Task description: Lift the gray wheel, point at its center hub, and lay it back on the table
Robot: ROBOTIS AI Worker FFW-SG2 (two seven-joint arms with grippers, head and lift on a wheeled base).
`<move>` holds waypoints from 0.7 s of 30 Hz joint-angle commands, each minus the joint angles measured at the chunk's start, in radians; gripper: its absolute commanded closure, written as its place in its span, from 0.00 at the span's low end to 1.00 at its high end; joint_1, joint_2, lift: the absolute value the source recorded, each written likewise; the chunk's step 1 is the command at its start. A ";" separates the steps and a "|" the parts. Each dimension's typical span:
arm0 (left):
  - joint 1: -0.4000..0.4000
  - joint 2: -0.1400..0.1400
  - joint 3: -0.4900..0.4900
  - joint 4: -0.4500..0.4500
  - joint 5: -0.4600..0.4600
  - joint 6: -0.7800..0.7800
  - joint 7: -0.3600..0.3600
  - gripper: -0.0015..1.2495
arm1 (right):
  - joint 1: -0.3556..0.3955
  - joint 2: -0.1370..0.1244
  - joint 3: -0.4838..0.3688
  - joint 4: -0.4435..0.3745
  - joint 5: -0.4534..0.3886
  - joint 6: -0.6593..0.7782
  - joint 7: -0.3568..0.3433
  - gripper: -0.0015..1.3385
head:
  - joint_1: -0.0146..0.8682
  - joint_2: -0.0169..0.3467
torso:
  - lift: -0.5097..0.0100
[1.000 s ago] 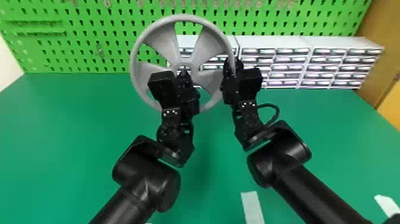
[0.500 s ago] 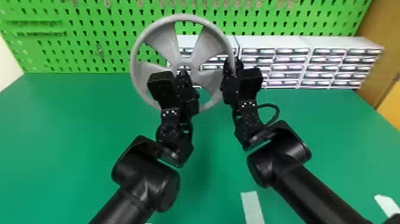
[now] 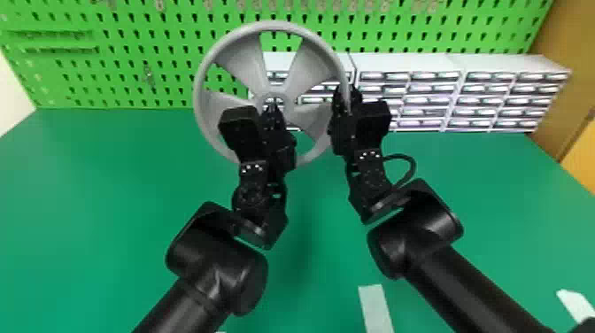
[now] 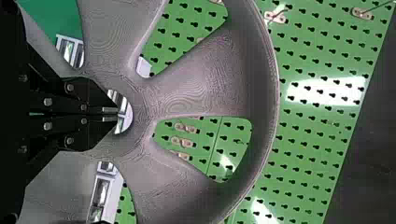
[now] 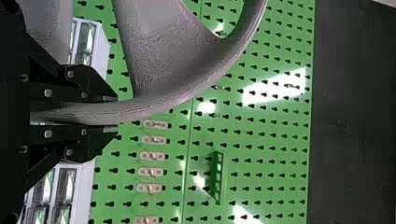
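Wheel is held up, rim pinched in the right gripper's jaws. Left gripper, jaws pressed together, points at the hub.

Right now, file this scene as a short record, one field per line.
object: gray wheel, held up over the green table
right pincer: closed on the wheel's rim
left pincer: fingers together, tips at the center hub
behind: green pegboard, white drawer units
step not yet done: laying the wheel back down
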 commanded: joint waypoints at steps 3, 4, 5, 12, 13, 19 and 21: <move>0.000 0.000 -0.001 0.000 0.002 0.000 -0.001 0.95 | 0.000 -0.002 -0.002 0.000 -0.002 0.000 0.000 0.95 | 0.80 0.18 | 0.80; 0.000 0.000 -0.001 0.000 0.002 0.000 -0.001 0.95 | 0.000 -0.002 -0.002 0.000 -0.002 0.000 0.000 0.95 | 0.80 0.18 | 0.80; 0.000 0.000 -0.001 0.000 0.002 0.000 -0.001 0.95 | 0.000 -0.002 -0.002 0.000 -0.002 0.000 0.000 0.95 | 0.80 0.18 | 0.80; 0.000 0.000 -0.004 0.000 0.003 0.000 -0.001 0.95 | 0.000 -0.002 -0.002 0.000 -0.003 0.000 0.000 0.95 | 0.80 0.18 | 0.80; 0.000 0.000 -0.004 0.000 0.003 0.000 -0.001 0.95 | 0.000 -0.002 -0.002 0.001 -0.003 0.000 0.000 0.95 | 0.80 0.18 | 0.80; 0.006 0.000 -0.002 0.000 0.003 -0.002 -0.001 0.95 | 0.000 -0.002 -0.003 0.000 -0.006 0.002 0.000 0.95 | 0.80 0.18 | 0.80; 0.008 0.000 -0.002 -0.002 0.003 -0.005 -0.001 0.95 | 0.000 -0.002 -0.005 0.000 -0.006 0.002 0.000 0.95 | 0.80 0.18 | 0.80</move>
